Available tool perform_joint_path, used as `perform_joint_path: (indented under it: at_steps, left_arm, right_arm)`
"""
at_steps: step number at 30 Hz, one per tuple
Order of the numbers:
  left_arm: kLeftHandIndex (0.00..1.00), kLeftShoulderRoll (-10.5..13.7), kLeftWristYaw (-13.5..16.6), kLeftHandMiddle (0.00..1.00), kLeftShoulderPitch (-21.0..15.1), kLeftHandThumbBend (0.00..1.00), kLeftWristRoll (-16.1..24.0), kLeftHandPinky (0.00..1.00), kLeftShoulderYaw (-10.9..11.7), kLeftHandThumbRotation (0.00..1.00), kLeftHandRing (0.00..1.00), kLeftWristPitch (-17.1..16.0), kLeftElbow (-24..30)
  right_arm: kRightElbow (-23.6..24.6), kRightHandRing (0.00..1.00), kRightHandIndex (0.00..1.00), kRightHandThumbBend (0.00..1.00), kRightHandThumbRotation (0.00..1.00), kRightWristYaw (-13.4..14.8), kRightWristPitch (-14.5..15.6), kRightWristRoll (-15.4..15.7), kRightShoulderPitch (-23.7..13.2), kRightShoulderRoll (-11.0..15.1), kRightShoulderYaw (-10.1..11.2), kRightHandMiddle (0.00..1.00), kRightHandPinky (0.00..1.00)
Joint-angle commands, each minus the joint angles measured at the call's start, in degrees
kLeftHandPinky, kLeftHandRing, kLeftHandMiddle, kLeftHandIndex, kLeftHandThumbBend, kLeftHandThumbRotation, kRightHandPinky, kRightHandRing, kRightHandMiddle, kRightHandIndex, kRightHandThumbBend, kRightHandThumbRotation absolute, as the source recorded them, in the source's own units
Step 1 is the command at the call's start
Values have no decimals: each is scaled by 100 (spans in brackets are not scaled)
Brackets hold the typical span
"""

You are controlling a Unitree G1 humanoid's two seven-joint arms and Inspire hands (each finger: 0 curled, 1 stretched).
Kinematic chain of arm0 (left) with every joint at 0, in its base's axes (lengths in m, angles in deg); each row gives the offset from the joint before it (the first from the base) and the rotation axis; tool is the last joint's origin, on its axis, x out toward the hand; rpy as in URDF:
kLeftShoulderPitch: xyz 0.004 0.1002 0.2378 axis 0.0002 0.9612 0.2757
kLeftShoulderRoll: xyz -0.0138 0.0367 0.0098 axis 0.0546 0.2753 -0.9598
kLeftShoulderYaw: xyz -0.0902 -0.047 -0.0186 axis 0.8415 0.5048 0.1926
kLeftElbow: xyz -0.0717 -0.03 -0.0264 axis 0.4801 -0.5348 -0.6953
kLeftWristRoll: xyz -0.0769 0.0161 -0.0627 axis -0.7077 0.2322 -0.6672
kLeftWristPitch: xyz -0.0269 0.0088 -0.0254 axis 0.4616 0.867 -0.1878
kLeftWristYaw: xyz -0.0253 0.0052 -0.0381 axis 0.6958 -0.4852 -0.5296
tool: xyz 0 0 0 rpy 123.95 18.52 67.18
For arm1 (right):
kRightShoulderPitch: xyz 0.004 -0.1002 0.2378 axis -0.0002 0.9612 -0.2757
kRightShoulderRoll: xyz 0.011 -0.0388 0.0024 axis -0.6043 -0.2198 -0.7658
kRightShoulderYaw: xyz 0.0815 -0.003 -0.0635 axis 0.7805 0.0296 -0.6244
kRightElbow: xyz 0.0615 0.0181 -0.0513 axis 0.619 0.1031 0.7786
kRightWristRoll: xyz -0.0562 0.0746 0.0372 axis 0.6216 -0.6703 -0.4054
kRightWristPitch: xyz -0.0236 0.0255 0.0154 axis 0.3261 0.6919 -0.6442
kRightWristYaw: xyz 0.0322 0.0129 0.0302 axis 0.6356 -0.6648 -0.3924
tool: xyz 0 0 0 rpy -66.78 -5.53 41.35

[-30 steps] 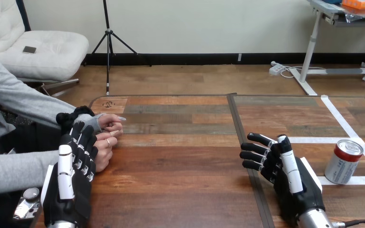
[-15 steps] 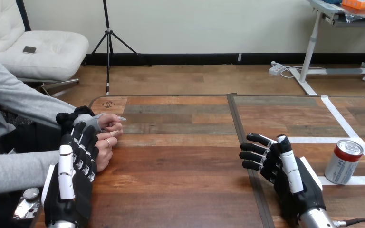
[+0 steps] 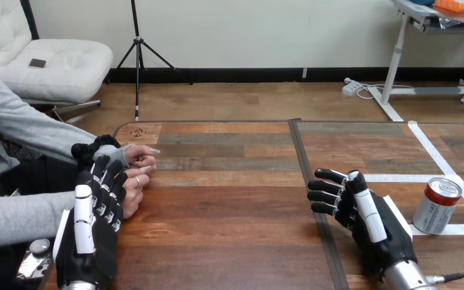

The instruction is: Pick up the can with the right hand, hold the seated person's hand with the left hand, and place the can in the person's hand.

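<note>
A silver can [image 3: 437, 205] with a red top stands upright at the table's right, inside a white tape square. My right hand [image 3: 371, 220] hovers open just left of the can, fingers spread and pointing left, a gap between it and the can. At the left edge my left hand [image 3: 90, 226] is open with fingers straight, pointing away from me. Its fingertips overlap the person's hands [image 3: 134, 172], which rest clasped together on the table; I cannot tell whether they touch.
White tape lines [image 3: 426, 145] mark a square on the right part of the wooden table [image 3: 229, 199]. A dark seam [image 3: 305, 169] runs front to back down the table's middle.
My right hand has shifted slightly right, toward the can, and tilted a little. The left hand, the person's hands and the can are as before.
</note>
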Motion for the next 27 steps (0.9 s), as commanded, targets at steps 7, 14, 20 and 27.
perform_joint_path:
  at_steps: [7, 14, 20, 27]
  left_arm:
    - [95, 103, 11, 94, -342, 62, 66, 100, 28, 100, 95, 26, 203]
    - [95, 107, -35, 94, -388, 61, 64, 100, 35, 100, 94, -30, 111]
    - [95, 84, -69, 94, -392, 62, -8, 100, 50, 100, 94, 33, 121]
    - [94, 85, -96, 93, -398, 62, -4, 100, 60, 100, 93, -8, 69]
  right_arm:
    - [402, 69, 71, 75, 84, 252, -116, 114, -799, 289, 24, 70, 66]
    - [306, 68, 70, 74, 85, 292, -331, 251, -1022, 532, 24, 69, 63]
    - [364, 68, 70, 72, 83, 292, -213, 214, -1182, 698, 64, 69, 63]
    - [344, 68, 69, 70, 82, 429, -284, 292, -1340, 892, 78, 69, 62]
